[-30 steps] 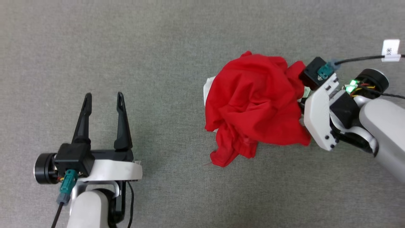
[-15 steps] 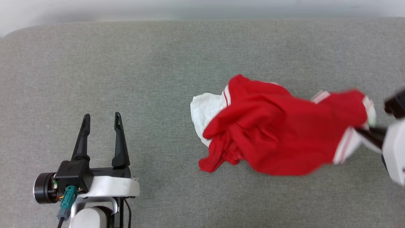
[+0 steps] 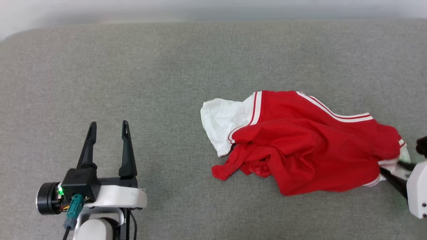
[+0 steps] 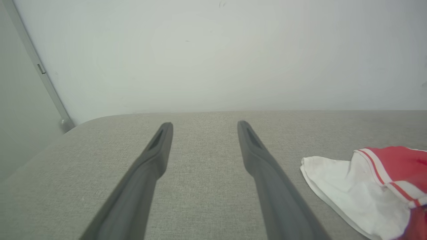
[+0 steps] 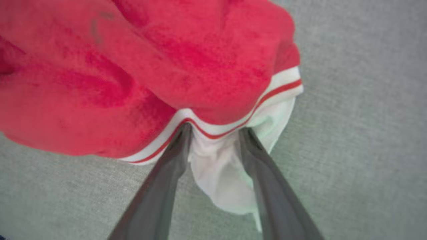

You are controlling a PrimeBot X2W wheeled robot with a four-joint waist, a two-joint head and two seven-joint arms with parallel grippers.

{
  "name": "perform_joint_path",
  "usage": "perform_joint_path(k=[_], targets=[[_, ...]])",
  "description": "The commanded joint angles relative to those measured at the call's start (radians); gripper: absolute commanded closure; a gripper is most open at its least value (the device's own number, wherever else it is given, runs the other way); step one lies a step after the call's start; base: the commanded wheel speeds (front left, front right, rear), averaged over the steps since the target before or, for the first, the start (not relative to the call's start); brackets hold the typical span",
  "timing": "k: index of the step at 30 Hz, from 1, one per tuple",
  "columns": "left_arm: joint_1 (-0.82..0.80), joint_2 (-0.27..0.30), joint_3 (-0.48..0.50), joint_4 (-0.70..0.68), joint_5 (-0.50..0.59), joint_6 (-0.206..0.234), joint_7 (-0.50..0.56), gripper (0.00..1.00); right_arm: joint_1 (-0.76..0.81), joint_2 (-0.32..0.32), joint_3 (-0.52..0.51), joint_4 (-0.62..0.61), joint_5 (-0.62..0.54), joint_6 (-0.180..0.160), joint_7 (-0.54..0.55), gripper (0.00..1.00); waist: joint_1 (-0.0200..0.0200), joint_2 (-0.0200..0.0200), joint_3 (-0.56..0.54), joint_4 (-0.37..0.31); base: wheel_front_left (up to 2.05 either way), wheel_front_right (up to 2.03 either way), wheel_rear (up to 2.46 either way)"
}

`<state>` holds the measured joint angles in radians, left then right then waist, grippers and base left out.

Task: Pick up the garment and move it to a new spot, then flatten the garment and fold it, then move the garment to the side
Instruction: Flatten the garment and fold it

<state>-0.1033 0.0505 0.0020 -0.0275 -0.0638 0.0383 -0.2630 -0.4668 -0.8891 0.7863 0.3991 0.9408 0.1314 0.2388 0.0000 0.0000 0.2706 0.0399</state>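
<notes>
The garment (image 3: pixel 310 150), a red jersey with white sleeves and red-white striped trim, lies crumpled and stretched across the right half of the grey surface. Its lettering is hidden. One white sleeve (image 3: pixel 222 125) points left; it also lies at the right of the left wrist view as the sleeve (image 4: pixel 337 180). My right gripper (image 3: pixel 389 165) is at the garment's right end. In the right wrist view the right gripper (image 5: pixel 215 128) has its fingers apart, white sleeve cloth lies between them, and the striped trim runs just beyond their tips. My left gripper (image 3: pixel 108 124) stands open and empty at lower left, well apart from the garment (image 4: pixel 397 160).
The grey cloth-covered surface (image 3: pixel 166 66) ends at a rounded far edge by a pale wall (image 4: pixel 213 50). Bare surface stretches to the left of and beyond the garment.
The right gripper pulled the garment right and toward me, and the crumpled bundle spread out on the surface. The camera tilted between the first two frames. The left gripper stayed put.
</notes>
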Motion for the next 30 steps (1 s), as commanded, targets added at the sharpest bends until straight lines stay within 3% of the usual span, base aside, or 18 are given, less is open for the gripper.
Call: perform_joint_path(k=[1,7,13,21,25,26,30], targets=[[0.012,0.000,0.006,0.005,0.010,-0.004,-0.003,0.00,0.009,0.020,-0.015,-0.005,-0.024,-0.001,-0.029,0.00,0.0000,0.0000,-0.023,-0.009,0.00,0.00,0.00],[0.008,0.010,0.023,0.024,0.038,-0.025,-0.003,0.00,0.034,0.018,-0.156,-0.081,-0.126,-0.001,-0.159,0.00,0.0000,0.0000,-0.075,-0.026,0.00,0.00,0.00],[-0.062,0.047,0.030,0.046,0.054,-0.056,-0.003,0.00,0.121,0.114,-0.375,-0.174,-0.255,-0.001,-0.277,0.00,0.0000,0.0000,-0.094,-0.039,0.00,0.00,0.00],[-0.234,0.121,-0.006,0.165,0.054,-0.127,-0.003,0.00,0.307,0.397,-0.743,-0.338,-0.519,-0.001,-0.425,0.00,0.0000,0.0000,-0.087,-0.052,0.00,0.00,0.00],[-0.340,0.160,-0.058,0.262,0.048,-0.153,-0.001,0.00,0.382,0.543,-0.845,-0.424,-0.635,-0.001,-0.461,0.00,0.0000,0.0000,-0.080,-0.063,0.00,0.00,0.00],[-0.402,0.179,-0.090,0.304,0.036,-0.160,0.021,0.00,0.413,0.606,-0.875,-0.460,-0.680,-0.001,-0.475,0.00,0.0000,0.0000,-0.076,-0.067,0.00,0.00,0.00],[-0.530,0.226,-0.209,0.369,-0.025,-0.166,0.132,0.00,0.465,0.692,-0.898,-0.511,-0.741,-0.001,-0.488,0.00,0.0000,0.0000,-0.063,-0.075,0.00,0.00,0.00]])
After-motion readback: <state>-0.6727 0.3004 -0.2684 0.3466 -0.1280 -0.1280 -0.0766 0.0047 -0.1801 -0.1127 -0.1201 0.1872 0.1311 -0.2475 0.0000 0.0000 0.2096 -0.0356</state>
